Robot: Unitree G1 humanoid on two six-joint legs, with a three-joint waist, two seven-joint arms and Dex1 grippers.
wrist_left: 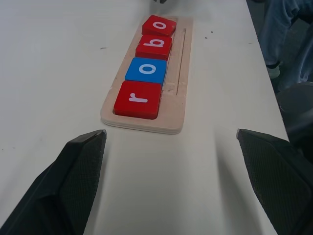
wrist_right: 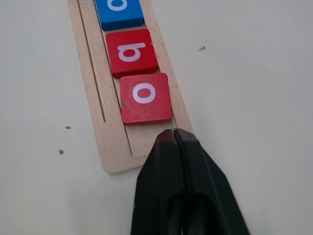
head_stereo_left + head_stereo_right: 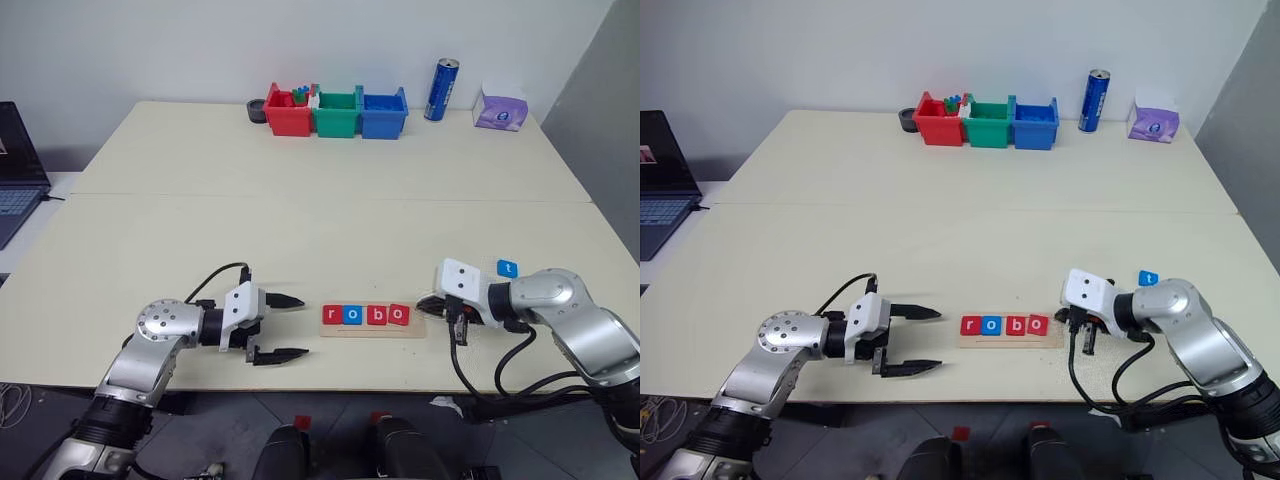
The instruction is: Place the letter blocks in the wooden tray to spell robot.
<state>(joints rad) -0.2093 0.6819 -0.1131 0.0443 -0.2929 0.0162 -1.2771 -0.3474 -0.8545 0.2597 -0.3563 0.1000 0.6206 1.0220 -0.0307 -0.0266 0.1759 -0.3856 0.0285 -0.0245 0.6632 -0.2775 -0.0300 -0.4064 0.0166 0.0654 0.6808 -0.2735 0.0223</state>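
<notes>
Beside tray, right hand closed, empty.

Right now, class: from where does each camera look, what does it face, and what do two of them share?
Head views: above, looking down the table; both arms show.
Left wrist view: low, facing the wooden tray lengthwise from the r block; open fingers.
Right wrist view: over the tray's empty end; shut fingers.
Shared: both wrist views show the red o block.
</notes>
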